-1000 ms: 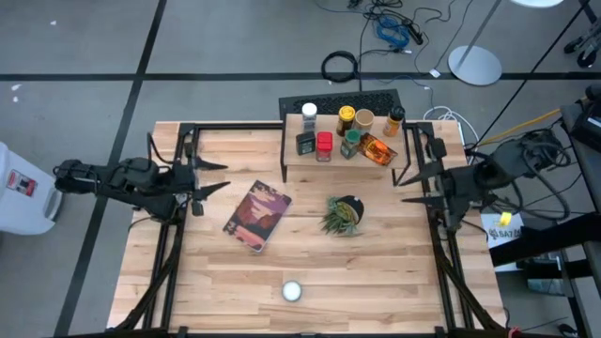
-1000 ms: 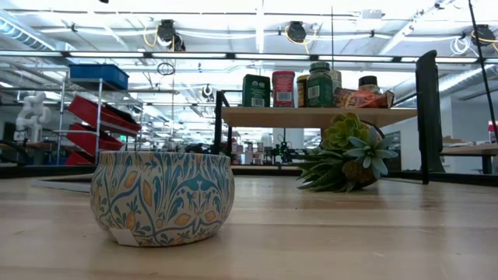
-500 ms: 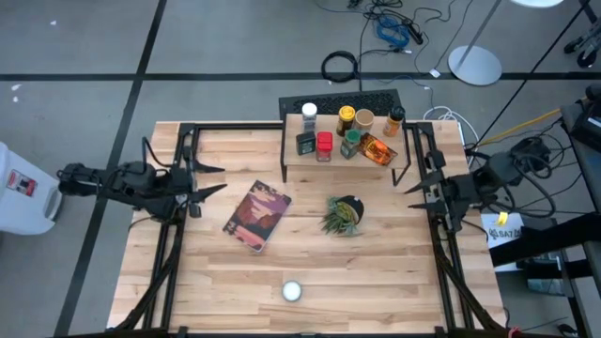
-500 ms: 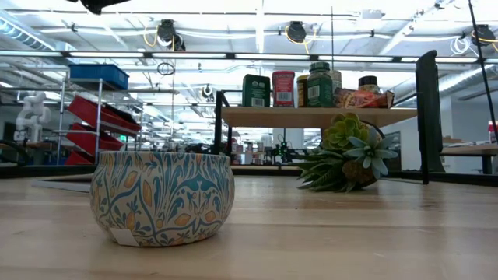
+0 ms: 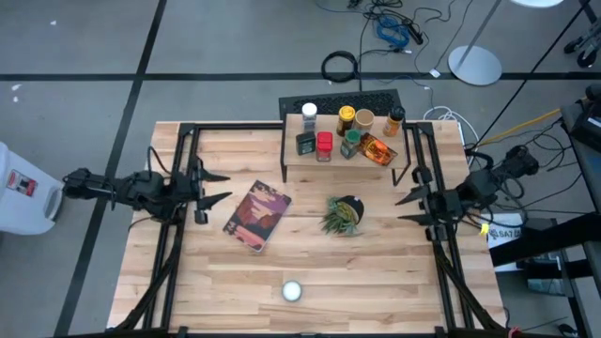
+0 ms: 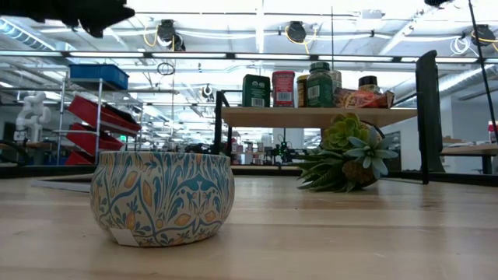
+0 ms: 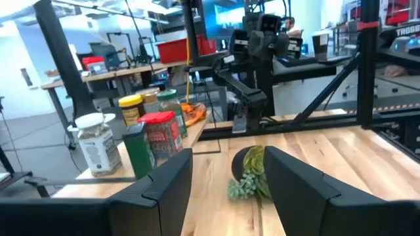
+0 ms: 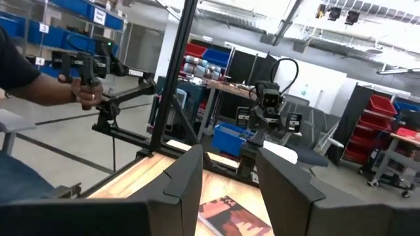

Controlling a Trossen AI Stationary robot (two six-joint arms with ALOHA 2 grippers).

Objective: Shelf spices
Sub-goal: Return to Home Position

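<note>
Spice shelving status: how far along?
Done, by the look of it: the spice jars and the orange packet sit on the shelf. In hand: nothing. The left gripper and right gripper are open and empty at the table's sides. Left: probably only parking the arms.

We see a maroon book (image 5: 257,216) lying near a potted plant (image 5: 342,215) on the table (image 5: 394,282); well apart, possibly a patterned tin (image 6: 162,197).

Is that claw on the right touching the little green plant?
Apart. The high view shows a bare stretch of table between the right gripper and the potted plant.
</note>
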